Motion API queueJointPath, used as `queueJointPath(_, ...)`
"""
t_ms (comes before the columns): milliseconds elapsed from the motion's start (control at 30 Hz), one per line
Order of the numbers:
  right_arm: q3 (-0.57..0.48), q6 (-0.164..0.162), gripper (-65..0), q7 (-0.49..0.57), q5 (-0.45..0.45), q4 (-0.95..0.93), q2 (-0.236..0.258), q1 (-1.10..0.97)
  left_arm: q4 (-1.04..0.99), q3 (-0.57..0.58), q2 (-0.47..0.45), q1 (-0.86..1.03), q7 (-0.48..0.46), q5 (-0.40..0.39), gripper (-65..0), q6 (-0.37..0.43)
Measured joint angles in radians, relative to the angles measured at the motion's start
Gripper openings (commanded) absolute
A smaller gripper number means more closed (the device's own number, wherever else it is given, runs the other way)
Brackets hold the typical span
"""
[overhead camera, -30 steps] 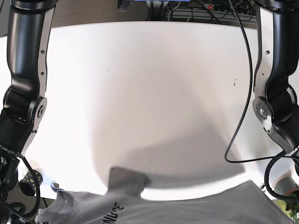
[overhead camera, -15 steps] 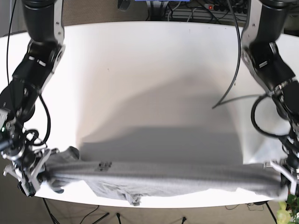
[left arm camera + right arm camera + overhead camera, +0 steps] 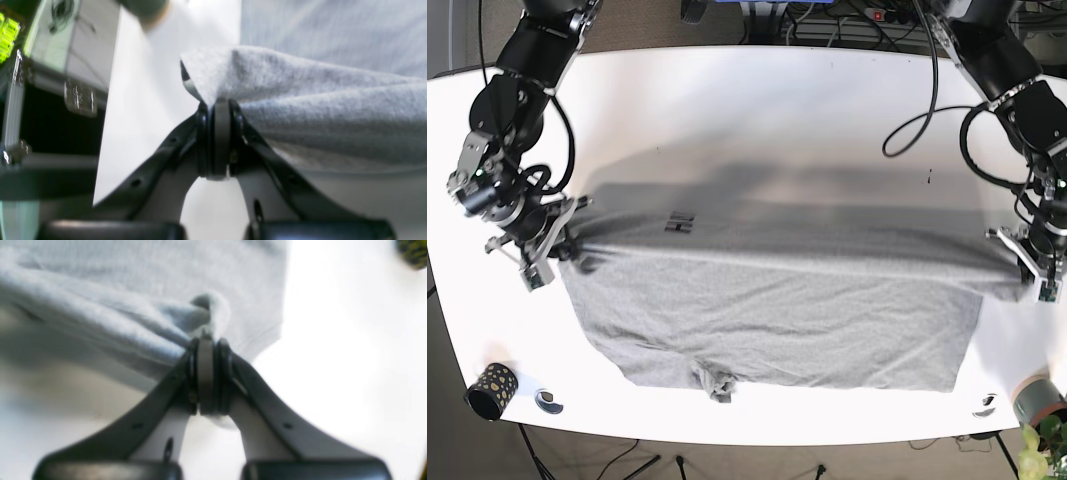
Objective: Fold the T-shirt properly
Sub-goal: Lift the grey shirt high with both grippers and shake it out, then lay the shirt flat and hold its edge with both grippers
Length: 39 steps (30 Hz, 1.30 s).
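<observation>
Dark print on grey T-shirt [image 3: 767, 300] near upper fold edge (letters too small, blurred to read). No other legible text.

Robotics lab or test workspace. Large white round-edged table [image 3: 757, 100] on brown carpeted floor [image 3: 627, 25]. Black power strip with red switch [image 3: 882, 14] and tangle of black cables [image 3: 827, 25] behind far edge. Black tripod legs [image 3: 652, 462] below near edge. Black equipment cases [image 3: 43, 110] beside table in left wrist view.
</observation>
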Motion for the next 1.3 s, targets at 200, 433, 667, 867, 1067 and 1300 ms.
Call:
queueJointPath(200,0.033,0.000,-64.2,-0.002,0.000,0.053,-0.004,-0.146,0.016,-0.076,0.007,0.122,0.000,-0.003,-65.0,-0.053)
queueJointPath(433,0.046,0.000,-64.0,-0.003,0.002,0.080,-0.026,-0.201,0.012,-0.092,0.008,0.165,-0.034,-0.002,-65.0,-0.076)
queueJointPath(667,0.043,0.000,-63.7,0.000,-0.010,0.079,-0.026,-0.198,-0.101,-0.042,0.016,0.081,-0.058,0.000,-65.0,-0.076)
queueJointPath(867,0.041,0.000,-63.7,0.002,-0.011,0.034,-0.022,-0.163,-0.240,-0.046,0.011,0.025,-0.091,0.013,-65.0,-0.075)
queueJointPath(1067,0.042,0.000,-63.6,0.005,-0.018,-0.088,-0.020,-0.094,-0.339,-0.045,0.010,-0.013,-0.153,0.011,-65.0,-0.076)
queueJointPath(1300,0.042,-0.003,-51.7,0.027,-0.016,-0.232,-0.017,0.010,-0.403,0.010,-0.027,-0.033,-0.165,0.017,-64.6,-0.075)
